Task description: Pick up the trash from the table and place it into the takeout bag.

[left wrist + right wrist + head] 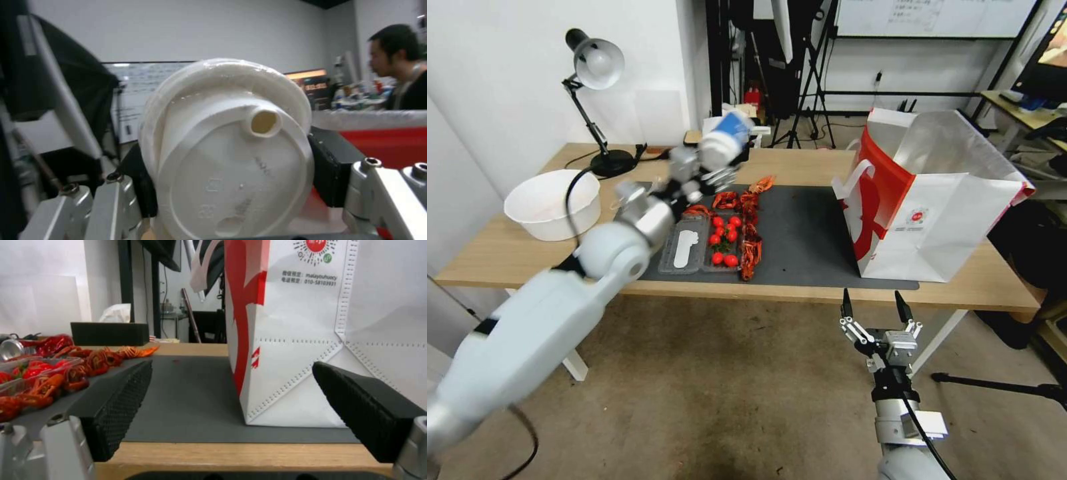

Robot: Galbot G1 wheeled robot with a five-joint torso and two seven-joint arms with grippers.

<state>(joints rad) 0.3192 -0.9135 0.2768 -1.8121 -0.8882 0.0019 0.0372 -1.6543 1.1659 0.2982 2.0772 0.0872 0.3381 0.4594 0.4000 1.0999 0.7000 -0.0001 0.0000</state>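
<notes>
My left gripper is raised above the back of the dark mat, shut on a blue cup with a white lid that is tilted. In the left wrist view the lid faces the camera, and a black pad presses on each side of it. The takeout bag stands open at the right end of the table, well to the right of the held cup. My right gripper hangs open near the table's front edge. It faces the bag. A crushed red can lies beyond the shells.
A clear tray of small tomatoes and red crayfish shells lie on the mat's left half. A white bowl and a black desk lamp stand at the table's left end. A black tissue box sits at the back.
</notes>
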